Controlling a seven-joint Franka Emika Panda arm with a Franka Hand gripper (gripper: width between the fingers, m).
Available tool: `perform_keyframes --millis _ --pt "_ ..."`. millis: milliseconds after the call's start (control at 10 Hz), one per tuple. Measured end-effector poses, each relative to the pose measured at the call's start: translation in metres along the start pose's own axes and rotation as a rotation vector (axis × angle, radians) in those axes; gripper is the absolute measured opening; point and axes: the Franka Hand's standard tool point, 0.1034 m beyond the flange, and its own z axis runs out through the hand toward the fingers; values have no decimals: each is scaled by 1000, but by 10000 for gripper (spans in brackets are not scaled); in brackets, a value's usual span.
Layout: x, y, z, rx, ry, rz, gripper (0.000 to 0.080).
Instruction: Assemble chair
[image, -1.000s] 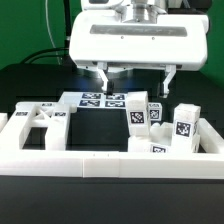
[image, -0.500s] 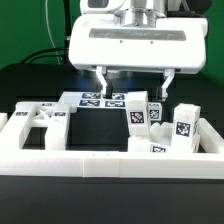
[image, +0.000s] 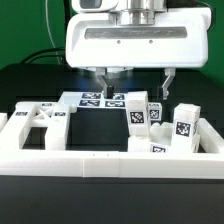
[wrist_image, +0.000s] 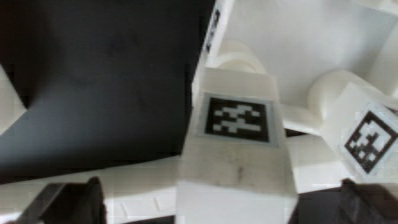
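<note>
I'm hovering my gripper (image: 134, 82) wide open, holding nothing, over the tagged blocks (image: 184, 122) standing at the exterior view's right. The chair backrest (image: 40, 120) is lying at its left.

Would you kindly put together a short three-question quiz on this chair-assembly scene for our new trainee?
1. True or false: the gripper has its jaws shut.
2. In the exterior view, the X-braced backrest lies: A) at the left, B) at the right, C) between the gripper's fingers.
3. Name the flat tagged sheet that lies between the backrest and the upright tagged blocks in the exterior view.
Key: 1 false, the jaws stand open with nothing between them; 2 A; 3 the marker board.
</note>
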Motion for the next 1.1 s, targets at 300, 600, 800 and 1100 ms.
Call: perform_keyframes --millis 300,600,800,1100 --pt "6 5 -1 9 -7 41 649" --pt "3 -6 -2 16 -29 71 649" --pt "-1 -5 -1 18 -68 74 649" --pt "0 -6 0 22 -158 75 649"
